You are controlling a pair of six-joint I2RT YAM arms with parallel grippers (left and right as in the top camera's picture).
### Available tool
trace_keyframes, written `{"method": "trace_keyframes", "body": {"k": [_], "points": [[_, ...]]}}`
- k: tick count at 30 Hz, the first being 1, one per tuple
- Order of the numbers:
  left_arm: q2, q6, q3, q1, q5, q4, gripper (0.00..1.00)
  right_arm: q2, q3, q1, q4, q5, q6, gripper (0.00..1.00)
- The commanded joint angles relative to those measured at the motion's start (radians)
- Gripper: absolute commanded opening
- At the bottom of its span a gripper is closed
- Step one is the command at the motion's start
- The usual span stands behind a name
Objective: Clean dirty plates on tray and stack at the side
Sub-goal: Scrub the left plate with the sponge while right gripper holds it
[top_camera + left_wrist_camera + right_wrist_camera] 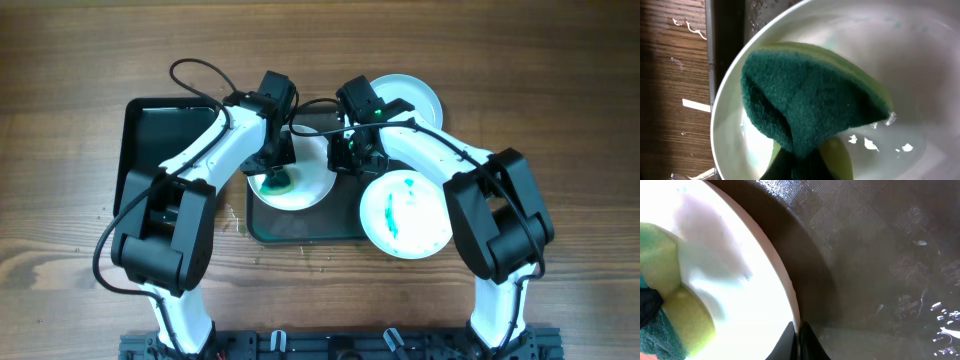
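Smeared plate (405, 212): it lies closest to the table's near edge, right of centre, and overhangs the right rim of the tray (300, 232). Its teal marks are not yet wiped. The right arm passes right above it, so a low swing could knock it off the rim.
Sponge (805, 100): it is folded and clenched in the left gripper (272, 172), pressed onto the middle plate (305, 185). If the fold slips, bare fingertips could scrape the plate.
Middle plate: it sits wet on the tray's left half, and a hard push could make it skid.
Right gripper (799, 340): its fingers look pinched on this plate's right rim. The wet rim could slide out, and the plate would then spin.
Far plate (415, 95): it is plain white and sits at the tray's far right corner, partly past the rim. The right wrist is close enough to nudge it.
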Motion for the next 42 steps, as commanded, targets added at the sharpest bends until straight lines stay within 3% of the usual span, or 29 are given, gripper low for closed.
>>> {"method": "trace_keyframes", "body": {"k": [1,3,7,11,15,18,23,29,32,33,36,37,39,42], "points": [[0.01,0.127,0.008,-0.024,0.323,-0.012,0.04,0.026,0.008,0.0,-0.002,-0.01,-0.002,0.04],[0.01,0.173,0.008,-0.045,0.489,0.035,0.04,0.026,0.008,0.0,-0.002,-0.011,-0.002,0.04],[0.01,0.152,0.008,-0.063,0.466,0.156,0.04,0.026,0.008,0.0,-0.005,-0.013,-0.002,0.04],[0.01,0.064,0.007,-0.063,0.154,0.212,0.04,0.026,0.008,0.0,-0.006,-0.013,-0.002,0.04],[0.01,-0.024,0.007,-0.063,-0.202,0.166,0.04,0.026,0.008,0.0,-0.009,-0.013,-0.002,0.04],[0.01,-0.071,0.007,-0.063,-0.291,0.085,0.04,0.026,0.008,0.0,-0.008,-0.013,-0.002,0.05],[0.01,-0.045,0.006,-0.062,-0.014,-0.018,0.04,0.033,0.008,-0.034,0.007,-0.084,-0.04,0.04],[0.01,0.121,0.006,-0.064,0.428,0.004,0.04,0.064,0.008,-0.061,0.014,-0.174,-0.087,0.04],[0.01,0.145,0.006,-0.064,0.476,0.078,0.04,0.064,0.008,-0.061,0.014,-0.174,-0.086,0.04],[0.01,0.126,0.006,-0.062,0.438,0.118,0.04,0.064,0.008,-0.061,0.013,-0.174,-0.087,0.04],[0.01,0.009,0.006,-0.063,0.121,0.195,0.04,0.064,0.008,-0.061,0.012,-0.173,-0.087,0.04],[0.01,-0.044,0.006,-0.063,-0.058,0.197,0.04,0.064,0.008,-0.061,0.01,-0.173,-0.087,0.04],[0.01,-0.126,0.006,-0.063,-0.244,0.138,0.04,0.064,0.008,-0.061,0.007,-0.166,-0.086,0.04],[0.01,-0.171,0.006,-0.064,-0.262,0.021,0.04,0.064,0.008,-0.061,0.008,-0.166,-0.085,0.04]]}}
